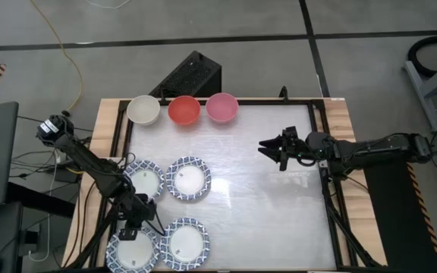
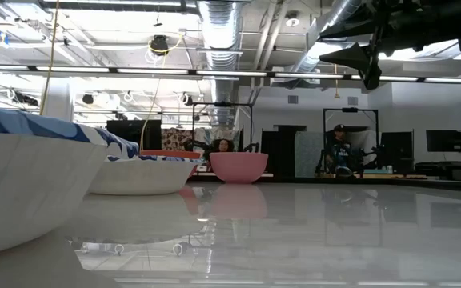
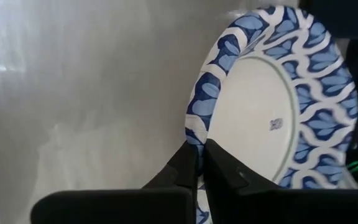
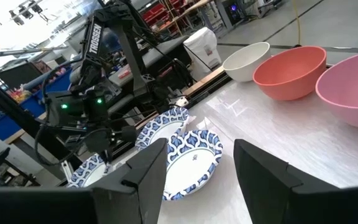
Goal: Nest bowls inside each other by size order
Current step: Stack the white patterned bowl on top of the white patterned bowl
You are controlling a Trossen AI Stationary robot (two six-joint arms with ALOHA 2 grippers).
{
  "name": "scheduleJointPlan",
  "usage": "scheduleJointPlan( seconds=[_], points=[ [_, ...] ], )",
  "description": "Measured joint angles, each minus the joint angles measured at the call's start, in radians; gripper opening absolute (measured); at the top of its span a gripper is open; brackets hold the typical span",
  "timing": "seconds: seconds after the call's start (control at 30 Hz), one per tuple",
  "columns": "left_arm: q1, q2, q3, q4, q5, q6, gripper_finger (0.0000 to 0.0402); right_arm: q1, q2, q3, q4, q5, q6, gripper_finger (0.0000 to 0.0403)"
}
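Left hand (image 1: 136, 227): clenched on the rim of the front-left patterned bowl (image 1: 131, 250), pinching its blue edge
Right hand (image 1: 273, 149): released, hovering above the bare right side of the worktop (image 1: 279, 212)
Patterned bowls: four, lying in a square at my left, each apart
Small bowls: cream bowl (image 1: 143, 110), red bowl (image 1: 183, 110), pink bowl (image 1: 221, 107) in a row at the far edge
Progress: nothing nested yet, every bowl left to stack

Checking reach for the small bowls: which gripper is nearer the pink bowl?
Right. The right gripper hovers over the open worktop, short of the pink bowl; the left gripper is far across, shut on a blue plate's rim.
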Motion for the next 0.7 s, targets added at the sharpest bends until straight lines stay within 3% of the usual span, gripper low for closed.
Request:
scheduleJointPlan(
  seconds=[0.7],
  points=[
    [0.009,-0.001,0.167,-0.160,0.000,-0.086,0.0001,0.000,0.000,0.000,0.000,0.001,-0.006,0.0207]
  ],
)
